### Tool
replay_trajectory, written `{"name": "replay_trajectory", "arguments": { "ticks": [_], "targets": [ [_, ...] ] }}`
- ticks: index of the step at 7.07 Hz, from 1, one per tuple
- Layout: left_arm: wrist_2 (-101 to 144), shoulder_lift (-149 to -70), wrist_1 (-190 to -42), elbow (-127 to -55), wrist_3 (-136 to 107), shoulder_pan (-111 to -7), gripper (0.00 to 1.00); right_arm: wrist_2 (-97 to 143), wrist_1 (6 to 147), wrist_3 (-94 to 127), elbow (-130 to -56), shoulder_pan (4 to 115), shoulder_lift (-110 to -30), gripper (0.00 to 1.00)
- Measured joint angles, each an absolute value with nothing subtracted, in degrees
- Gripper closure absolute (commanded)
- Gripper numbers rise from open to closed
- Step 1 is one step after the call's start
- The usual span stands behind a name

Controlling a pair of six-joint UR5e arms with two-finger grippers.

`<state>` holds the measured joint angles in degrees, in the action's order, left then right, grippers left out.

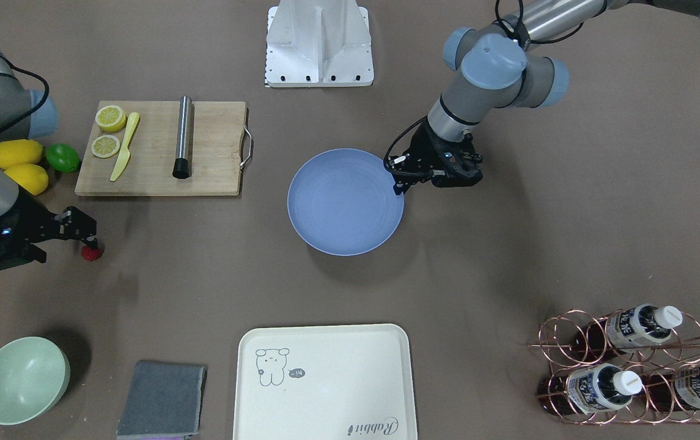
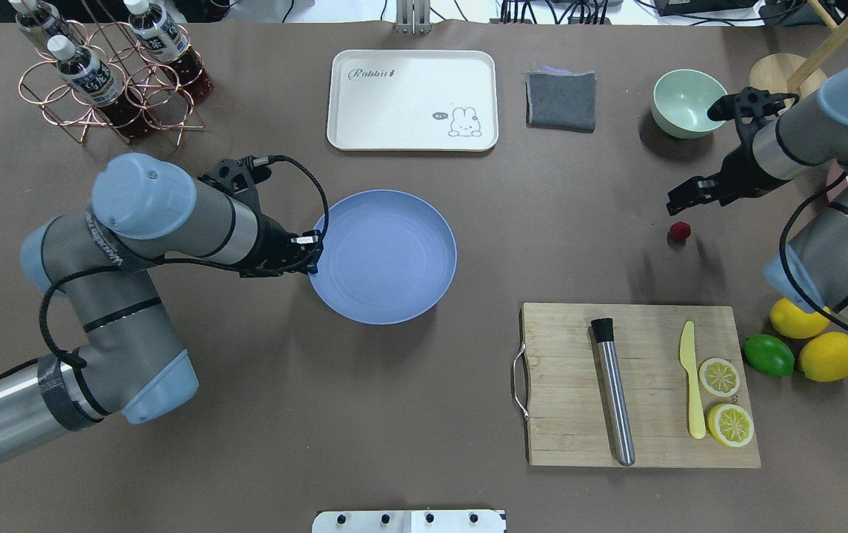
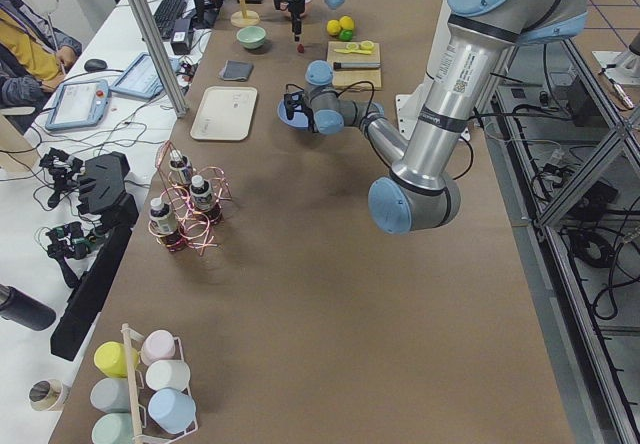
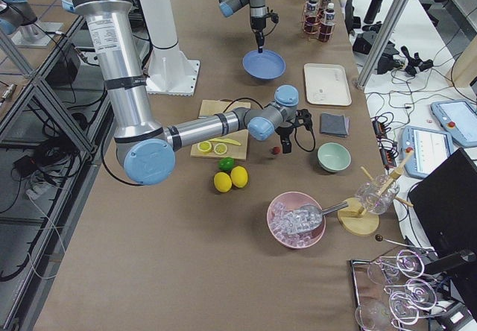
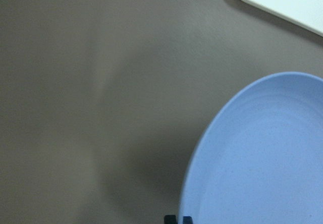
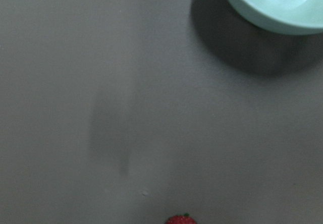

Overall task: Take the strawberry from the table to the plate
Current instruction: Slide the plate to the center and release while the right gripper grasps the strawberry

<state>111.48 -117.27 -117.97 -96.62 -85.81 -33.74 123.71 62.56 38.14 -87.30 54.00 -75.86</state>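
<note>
only the top of the strawberry (image 6: pixel 181 219) shows, cut off.

The overhead camera looks forward and down from behind the robot (image 1: pixel 319 43). The front-facing one looks steeply down from across the tabletop (image 1: pixel 508 244). Side cameras look along it from each end. All four share the plate (image 1: pixel 343 201). Wrist cameras sit close: left over the plate's rim, right near the strawberry (image 6: pixel 180 219).

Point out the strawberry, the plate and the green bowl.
strawberry (image 2: pixel 680 231), overhead view, middle of the berry.
plate (image 2: pixel 383 255), overhead view, bare middle of its floor.
green bowl (image 2: pixel 683 104), overhead view, inside of its hollow.
</note>
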Motion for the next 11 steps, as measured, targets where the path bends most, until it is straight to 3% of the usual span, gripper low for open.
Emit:
{"name": "replay_trajectory", "arguments": {
  "ticks": [1, 2, 3, 5, 6, 9, 11],
  "targets": [
    [110.2, -118.1, -117.71, -96.19, -86.42, -32.71, 1.0, 122.65, 61.3, 38.81, -85.44, 52.32, -75.44, 0.17],
    [109.25, -118.47, -117.64, -96.02, -87.09, -31.97, 1.0, 122.27, 60.8, 38.87, -84.71, 51.67, -75.52, 0.7],
    [108.84, -118.57, -117.63, -95.91, -87.39, -31.57, 1.0, 122.22, 60.65, 38.87, -84.6, 51.46, -75.64, 1.0],
    [106.47, -118.62, -118.04, -95.16, -87.61, -29.99, 1.0, 122.68, 60.92, 38.79, -85.64, 51.44, -75.76, 1.0],
    [104.94, -118.86, -118.26, -94.74, -87.7, -29.21, 0.04, 122.79, 61.02, 38.75, -85.95, 51.56, -75.86, 1.0],
    [104.76, -119.0, -117.86, -95.25, -87.21, -29.76, 0.02, 123.11, 61.56, 39.8, -87.25, 51.38, -73.22, 1.0],
    [110.2, -117.16, -117.52, -95.96, -83.5, -35.73, 0.02, 122.64, 63.81, 51.22, -92.02, 46.12, -67.68, 1.0]
  ]
}}
